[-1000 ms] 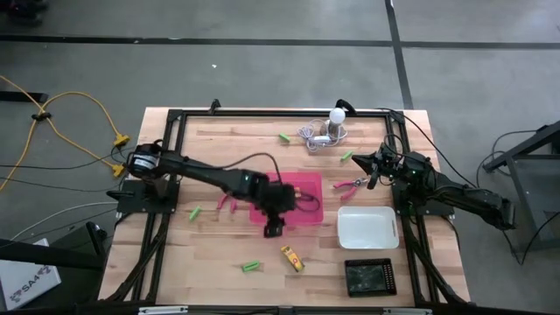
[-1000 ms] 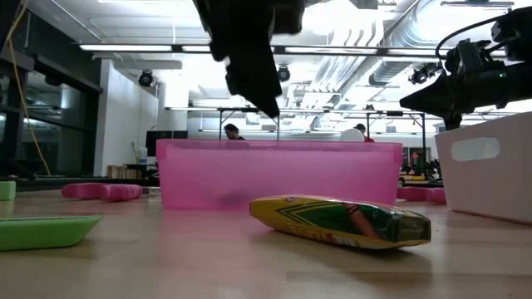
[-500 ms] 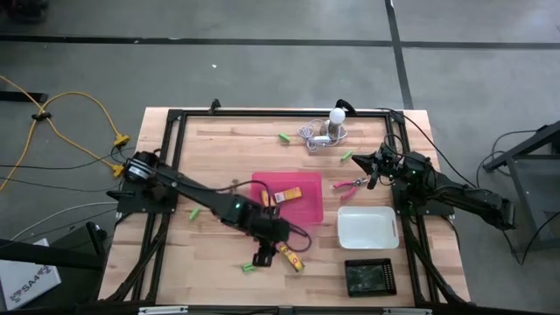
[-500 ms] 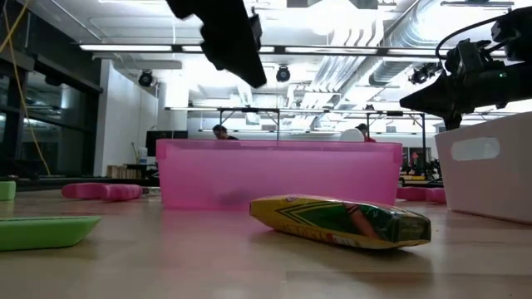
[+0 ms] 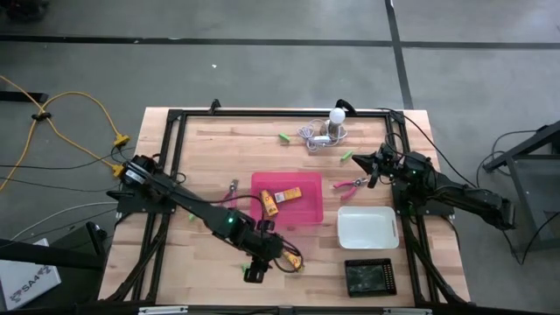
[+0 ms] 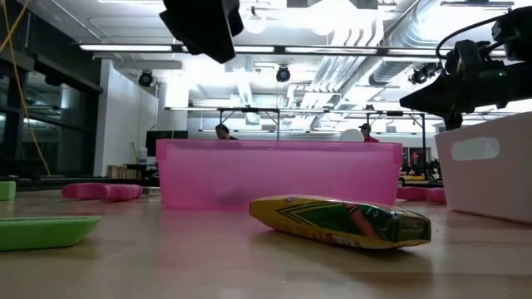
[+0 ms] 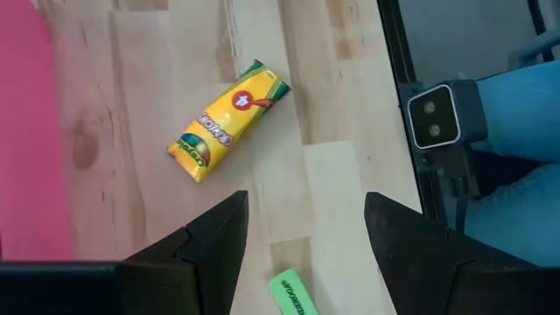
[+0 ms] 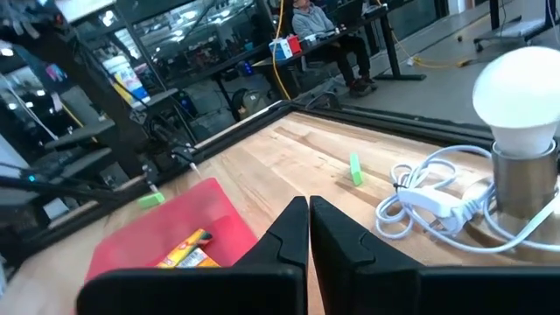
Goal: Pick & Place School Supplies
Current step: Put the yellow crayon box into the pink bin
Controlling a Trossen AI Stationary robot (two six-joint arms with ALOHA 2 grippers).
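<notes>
My left gripper (image 5: 254, 272) hangs open over the table's near part, above the wood. A short green stick (image 7: 293, 296) lies flat between its fingers in the left wrist view. A yellow crayon box (image 5: 291, 258) lies just right of the gripper. The pink tray (image 5: 302, 210) holds two yellow-orange blocks (image 5: 290, 194). Pink-handled scissors (image 5: 353, 185) lie by my right gripper (image 5: 361, 163), which is shut and waits near the far right. More green sticks (image 5: 284, 137) lie about the table. A second scissor-like tool (image 5: 231, 187) lies left of the tray.
A white tray (image 5: 367, 227) and a black tray (image 5: 369, 276) stand at the near right. A white bulb with grey cord (image 5: 329, 127) sits at the far edge. The low camera (image 7: 435, 114) is mounted on the near frame rail, with a person's legs behind it.
My left gripper has travelled from over the pink tray's near wall toward the table's near edge and slightly left, ending above the green stick beside the crayon box. The tray's inside, hidden by the arm before, now shows two blocks. My right arm has kept still.
</notes>
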